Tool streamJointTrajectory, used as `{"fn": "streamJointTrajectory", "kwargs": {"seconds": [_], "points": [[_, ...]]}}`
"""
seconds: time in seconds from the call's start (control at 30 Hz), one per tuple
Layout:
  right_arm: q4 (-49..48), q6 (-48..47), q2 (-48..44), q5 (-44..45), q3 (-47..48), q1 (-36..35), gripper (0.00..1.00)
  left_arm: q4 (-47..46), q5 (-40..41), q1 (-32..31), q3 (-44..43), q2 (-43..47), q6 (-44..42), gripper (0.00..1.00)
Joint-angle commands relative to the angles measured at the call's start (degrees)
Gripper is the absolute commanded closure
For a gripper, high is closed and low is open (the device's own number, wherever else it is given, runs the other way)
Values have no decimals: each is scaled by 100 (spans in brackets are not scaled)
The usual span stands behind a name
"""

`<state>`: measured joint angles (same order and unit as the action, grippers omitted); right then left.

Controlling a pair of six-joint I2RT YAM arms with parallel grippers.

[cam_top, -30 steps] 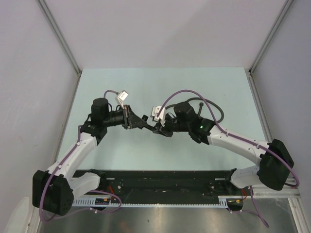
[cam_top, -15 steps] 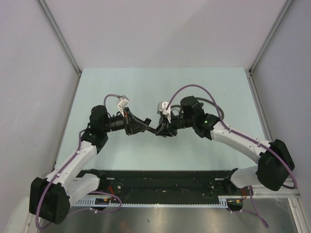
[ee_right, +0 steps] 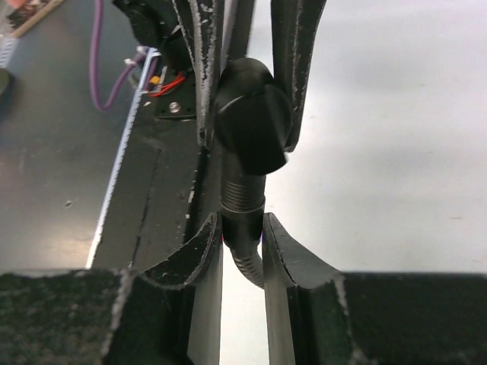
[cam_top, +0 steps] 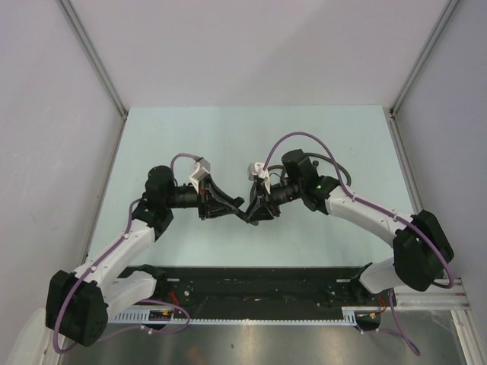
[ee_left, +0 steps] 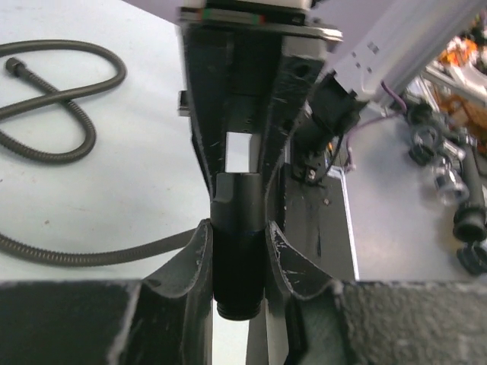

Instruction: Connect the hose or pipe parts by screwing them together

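Note:
My left gripper (ee_left: pixel 237 237) is shut on a short black pipe fitting (ee_left: pixel 237 228), whose threaded end pokes out toward the camera. In the right wrist view my right gripper (ee_right: pixel 242 228) is shut on the threaded end fitting (ee_right: pixel 243 199) of a ribbed dark hose (ee_right: pixel 251 268). That fitting runs straight into the rounded black pipe fitting (ee_right: pixel 253 125), which sits between the left fingers. From above, the two grippers meet tip to tip over the table's middle (cam_top: pixel 245 207). The hose (cam_top: pixel 342 171) loops on the table (ee_left: pixel 72 125) and trails behind the right arm.
A black rail (cam_top: pixel 251 285) runs along the near edge in front of the arm bases. Several black parts lie on the metal strip (ee_left: pixel 460 190) beyond the table edge. Purple cables arch over both wrists (cam_top: pixel 285 141). Grey walls close in the left, right and back.
Both wrists have rolled and both arms have shifted, the left elbow moving down and right. The jaws stay shut and the two parts stay end to end but have moved a little toward the near edge.

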<state>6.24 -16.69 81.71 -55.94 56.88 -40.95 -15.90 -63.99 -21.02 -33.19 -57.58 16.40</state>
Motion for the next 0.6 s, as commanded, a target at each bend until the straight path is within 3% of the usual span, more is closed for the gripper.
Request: {"fn": "streamJointTrajectory", "kwargs": {"seconds": [0.0, 0.2, 0.33, 0.57], "points": [[-1098, 130, 47, -892, 174, -115, 100, -185, -931, -561, 234, 72, -708, 100], [-985, 227, 11, -928, 174, -71, 100, -194, -879, -623, 296, 116, -823, 100], [-730, 192, -102, -577, 165, -10, 100, -194, -423, -588, 243, 124, -823, 100], [-457, 289, -165, -268, 174, 70, 85, -194, 167, -281, 164, 124, -700, 100]]}}
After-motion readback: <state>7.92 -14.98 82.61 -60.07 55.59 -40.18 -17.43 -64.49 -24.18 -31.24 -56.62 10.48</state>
